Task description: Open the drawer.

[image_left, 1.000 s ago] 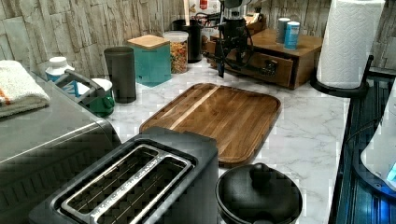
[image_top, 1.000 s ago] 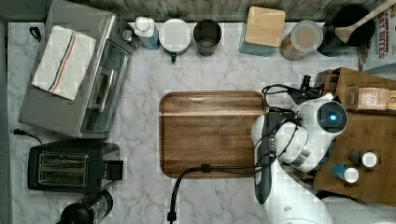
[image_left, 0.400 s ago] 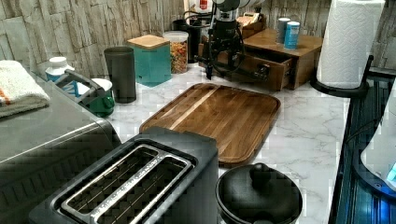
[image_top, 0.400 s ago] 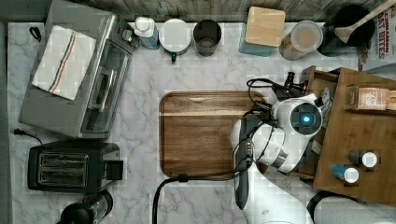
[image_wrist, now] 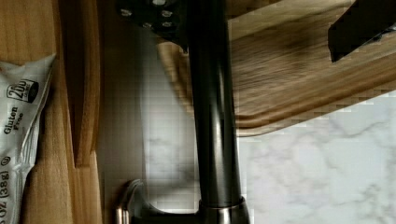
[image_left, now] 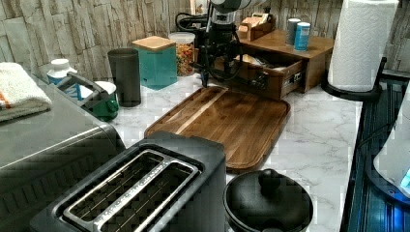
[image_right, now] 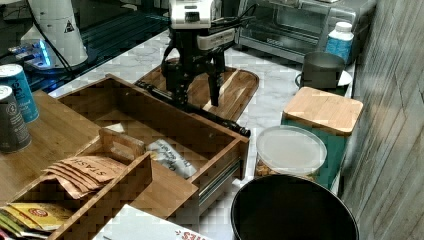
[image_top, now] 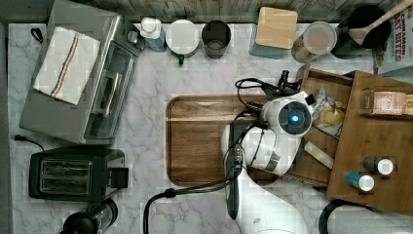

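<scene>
While the wooden drawer point(image_right: 150, 125) stands pulled out from its cabinet at the top view's right, the gripper point(image_right: 197, 92) hangs over its round black bar handle point(image_wrist: 212, 116), fingers spread apart, one either side. Beside it lies a flat, rounded-corner wood tray point(image_top: 199, 139) on marble.

Even indoor light falls across the marble counter point(image_top: 195, 78); frames look blocky, with motion blur in the wrist view.
</scene>
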